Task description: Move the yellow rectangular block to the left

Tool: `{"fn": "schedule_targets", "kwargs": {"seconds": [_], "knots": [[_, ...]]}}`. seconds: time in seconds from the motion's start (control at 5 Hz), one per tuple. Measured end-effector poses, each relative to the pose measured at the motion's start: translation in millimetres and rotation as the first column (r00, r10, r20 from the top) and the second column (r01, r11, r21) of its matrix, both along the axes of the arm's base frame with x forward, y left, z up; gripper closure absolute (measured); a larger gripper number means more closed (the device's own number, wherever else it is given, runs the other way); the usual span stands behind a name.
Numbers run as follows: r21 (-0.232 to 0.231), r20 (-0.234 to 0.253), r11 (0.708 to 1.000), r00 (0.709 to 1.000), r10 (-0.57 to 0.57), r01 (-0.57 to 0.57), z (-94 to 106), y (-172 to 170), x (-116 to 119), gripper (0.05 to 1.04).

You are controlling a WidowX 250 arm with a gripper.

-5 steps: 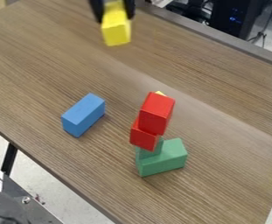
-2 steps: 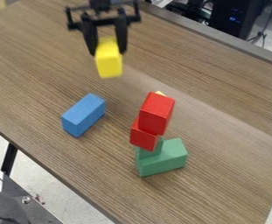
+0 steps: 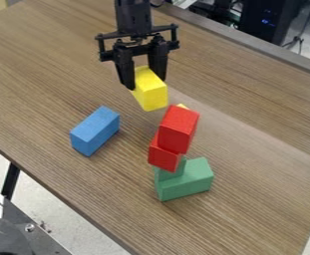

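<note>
The black two-finger gripper (image 3: 145, 81), toward twelve o'clock in the view, is closed on the yellow rectangular block (image 3: 154, 95), one finger along either side of its upper part. That grip leaves the lower end jutting free, probably so that it can meet the wood before the fingers do. The block hangs tilted, toward eleven o'clock from the upper red block (image 3: 178, 128) and near it in the view; how high it hangs I cannot tell. A move toward nine o'clock should draw it away from the stack, while a swing toward five might topple it. The upper red block sits askew over the lower red block (image 3: 164, 155), and the green blocks (image 3: 185, 180) below seem to serve as their base, so a light knock could matter. A bit of yellow (image 3: 182, 106) peeps out behind the red. The blue rectangular block (image 3: 94, 130) lies on its long side at nine o'clock from the stack, which may limit the room for setting down. All this is on a brown wood-grain table (image 3: 51, 64), with a dark leg (image 3: 9, 180) at eight o'clock, pale floor (image 3: 41, 199) below, and a black case (image 3: 270, 20) with blue lights at one o'clock.
</note>
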State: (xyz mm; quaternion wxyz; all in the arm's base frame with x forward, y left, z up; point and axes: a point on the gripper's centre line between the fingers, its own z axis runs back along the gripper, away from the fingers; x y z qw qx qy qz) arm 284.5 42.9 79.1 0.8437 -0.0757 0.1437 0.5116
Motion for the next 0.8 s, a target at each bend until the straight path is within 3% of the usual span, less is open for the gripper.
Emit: {"fn": "schedule_targets", "kwargs": {"seconds": [0.4, 0.6, 0.8], "knots": [[-0.028, -0.016, 0.998, 0.998, -0.059, 0.058, -10.2, -0.8, 0.5, 0.513], [-0.049, 0.033, 0.989, 0.990, -0.135, 0.137, -9.9, 2.5, 2.4, 0.513], [0.006, 0.090, 0.940, 0.936, -0.341, 0.342, -18.6, 14.5, 3.2, 0.513]]}}
